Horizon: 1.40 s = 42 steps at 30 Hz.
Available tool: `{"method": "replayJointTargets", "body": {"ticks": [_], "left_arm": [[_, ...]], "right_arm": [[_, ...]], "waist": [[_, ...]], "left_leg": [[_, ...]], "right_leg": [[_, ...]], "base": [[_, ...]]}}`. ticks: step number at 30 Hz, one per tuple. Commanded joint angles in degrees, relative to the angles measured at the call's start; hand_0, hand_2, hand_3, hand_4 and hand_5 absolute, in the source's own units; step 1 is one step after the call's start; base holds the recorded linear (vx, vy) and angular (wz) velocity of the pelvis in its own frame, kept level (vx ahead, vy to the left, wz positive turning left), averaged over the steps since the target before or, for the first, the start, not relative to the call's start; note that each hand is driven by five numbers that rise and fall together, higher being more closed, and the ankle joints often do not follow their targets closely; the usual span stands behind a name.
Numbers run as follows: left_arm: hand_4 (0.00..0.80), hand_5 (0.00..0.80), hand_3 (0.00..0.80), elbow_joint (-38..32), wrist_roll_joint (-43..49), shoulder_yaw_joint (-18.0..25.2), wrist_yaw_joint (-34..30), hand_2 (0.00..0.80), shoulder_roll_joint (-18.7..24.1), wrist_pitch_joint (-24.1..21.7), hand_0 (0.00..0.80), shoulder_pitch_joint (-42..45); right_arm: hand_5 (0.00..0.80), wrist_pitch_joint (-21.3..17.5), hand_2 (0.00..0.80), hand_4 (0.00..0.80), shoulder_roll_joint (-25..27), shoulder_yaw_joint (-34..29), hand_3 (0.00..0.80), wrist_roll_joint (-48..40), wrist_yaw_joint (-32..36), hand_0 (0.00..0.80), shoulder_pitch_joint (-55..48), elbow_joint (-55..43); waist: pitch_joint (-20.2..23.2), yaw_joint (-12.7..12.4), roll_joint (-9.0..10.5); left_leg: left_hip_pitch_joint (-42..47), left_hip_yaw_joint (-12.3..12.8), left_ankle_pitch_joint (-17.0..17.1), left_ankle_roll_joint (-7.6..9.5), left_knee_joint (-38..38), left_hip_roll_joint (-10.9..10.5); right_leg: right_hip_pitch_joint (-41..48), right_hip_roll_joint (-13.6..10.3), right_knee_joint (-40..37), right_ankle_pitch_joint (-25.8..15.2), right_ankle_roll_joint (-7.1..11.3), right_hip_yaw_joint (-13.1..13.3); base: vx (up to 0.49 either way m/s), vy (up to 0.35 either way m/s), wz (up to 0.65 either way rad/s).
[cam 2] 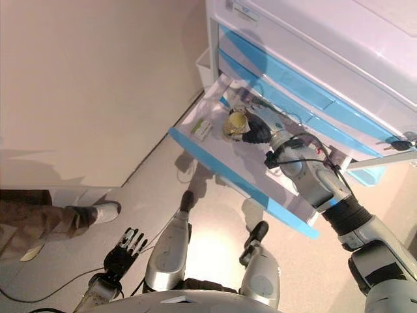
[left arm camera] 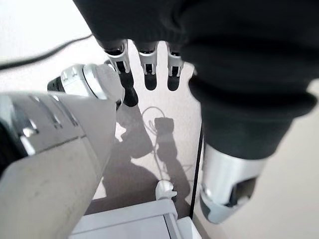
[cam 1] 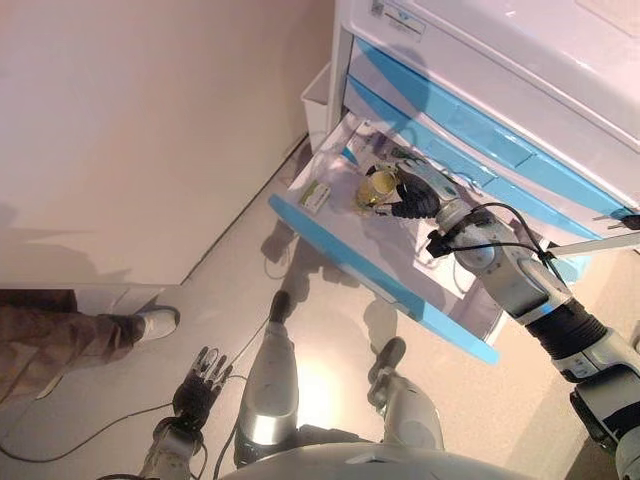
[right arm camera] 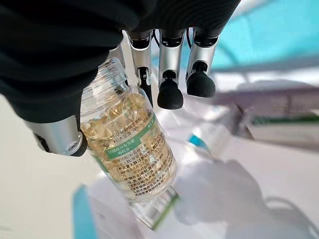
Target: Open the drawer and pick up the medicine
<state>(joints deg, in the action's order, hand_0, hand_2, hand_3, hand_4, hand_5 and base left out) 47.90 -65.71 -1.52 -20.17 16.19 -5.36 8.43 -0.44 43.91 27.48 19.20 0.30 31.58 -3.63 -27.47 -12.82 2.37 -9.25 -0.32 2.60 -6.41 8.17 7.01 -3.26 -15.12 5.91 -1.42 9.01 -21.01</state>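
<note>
A white cabinet has blue-fronted drawers, and one drawer (cam 1: 330,240) is pulled open. My right hand (cam 1: 418,192) is over the open drawer, shut on a clear medicine bottle (cam 1: 378,188) full of yellow capsules. The right wrist view shows the bottle (right arm camera: 130,154) between thumb and fingers (right arm camera: 168,74), held above the drawer's white floor. A small white box (cam 1: 314,195) lies in the drawer near its front left corner. My left hand (cam 1: 200,385) hangs low by my side with relaxed fingers, far from the drawer.
A person's leg and white shoe (cam 1: 150,322) stand on the floor at the left. A plain wall runs along the left. More small packets (right arm camera: 279,124) lie further back in the drawer. A white bin (cam 1: 316,100) sits beside the cabinet.
</note>
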Motion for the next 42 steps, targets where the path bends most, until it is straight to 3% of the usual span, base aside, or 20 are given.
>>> {"method": "replayJointTargets", "body": {"ticks": [1,8,11,17,23,30,34,39,42], "left_arm": [[0.0,0.0,0.0,-0.3,2.0,0.4,0.6,0.0,0.5,-1.3,0.0,4.5],[0.0,0.0,0.0,0.9,3.9,1.8,0.9,0.0,-0.8,-1.0,0.0,6.2],[0.0,0.0,0.0,1.6,4.8,2.5,1.2,0.0,-1.5,-0.8,0.0,6.9],[0.0,0.0,0.0,3.2,5.9,3.5,1.8,0.0,-2.5,-0.7,0.0,7.6],[0.0,0.0,0.0,5.3,6.7,4.7,2.0,0.0,-2.9,-0.5,0.0,8.2],[0.0,0.0,0.0,7.6,7.8,6.2,1.9,0.0,-2.4,0.1,0.0,8.7],[0.0,0.0,0.0,8.5,7.9,6.5,2.2,0.0,-1.8,0.6,0.0,8.5],[0.0,0.0,0.0,7.9,8.2,6.2,3.4,0.0,-1.1,1.0,0.0,8.6],[0.0,0.0,0.0,7.8,8.0,5.9,3.6,0.0,-0.1,1.4,0.0,8.5]], "right_arm": [[0.8,-5.2,0.8,0.8,3.5,-1.2,0.8,-2.9,3.3,0.8,-0.3,-8.7],[0.8,-9.5,0.8,0.8,5.6,-4.3,0.8,-13.0,12.2,0.8,-2.5,-17.3],[0.8,-9.5,0.8,0.8,5.8,-6.4,0.8,-19.2,15.7,0.8,-3.7,-21.1],[0.8,-6.9,0.8,0.8,4.8,-10.5,0.8,-29.4,18.4,0.8,-4.7,-23.8],[0.8,-3.2,0.8,0.8,4.5,-15.8,0.8,-36.4,15.8,0.8,-3.1,-22.4],[0.8,0.9,0.8,0.8,8.3,-20.8,0.8,-43.2,10.2,0.8,1.7,-15.9],[0.8,3.7,0.8,0.8,10.7,-21.5,0.8,-44.1,5.3,0.8,7.3,-7.3],[0.8,8.2,0.8,0.8,14.5,-18.7,0.8,-40.3,-0.3,0.8,14.7,4.7],[0.8,10.2,0.8,0.8,18.5,-13.8,0.8,-39.1,-0.6,0.8,21.2,13.9]], "waist": [[7.4,0.5,0.77],[11.3,1.2,0.96],[13.3,1.5,0.99],[16.3,1.9,1.08],[18.5,2.2,1.39],[20.4,2.1,1.98],[21.0,1.7,2.29],[21.2,1.0,2.77],[21.3,0.5,3.08]], "left_leg": [[2.6,0.2,-1.3,1.8,-1.0,1.8],[5.9,1.5,-1.0,1.58,-3.4,2.1],[7.3,1.9,-1.0,1.48,-4.2,2.1],[9.7,2.6,-1.3,1.36,-5.5,2.2],[11.9,3.1,-1.5,1.25,-6.8,2.1],[13.5,3.3,-1.7,1.21,-7.6,2.0],[14.2,3.1,-1.9,1.16,-7.7,1.8],[14.7,2.6,-2.1,1.29,-7.5,1.6],[14.9,2.3,-2.1,1.26,-7.6,1.6]], "right_leg": [[-0.1,0.1,1.7,-0.7,0.02,-0.3],[2.2,0.4,0.3,-0.5,-0.03,0.3],[3.2,0.3,-0.1,-0.4,-0.01,0.4],[5.2,0.4,-1.3,-0.4,0.06,0.5],[7.1,0.7,-2.7,-0.6,0.1,0.4],[8.6,1.0,-3.8,-1.0,0.11,0.3],[9.3,1.0,-4.1,-1.1,0.1,0.0],[10.0,1.0,-4.3,-1.2,0.05,-0.4],[10.2,0.9,-4.3,-1.1,0.02,-0.5]], "base": [[0.053,-0.005,-0.07],[0.068,0.018,-0.07],[0.084,0.031,-0.07],[0.083,0.019,-0.06],[0.055,0.017,-0.02],[0.047,0.006,-0.03],[0.038,0.005,-0.01],[0.003,-0.001,0.01],[0.011,-0.007,0.08]]}}
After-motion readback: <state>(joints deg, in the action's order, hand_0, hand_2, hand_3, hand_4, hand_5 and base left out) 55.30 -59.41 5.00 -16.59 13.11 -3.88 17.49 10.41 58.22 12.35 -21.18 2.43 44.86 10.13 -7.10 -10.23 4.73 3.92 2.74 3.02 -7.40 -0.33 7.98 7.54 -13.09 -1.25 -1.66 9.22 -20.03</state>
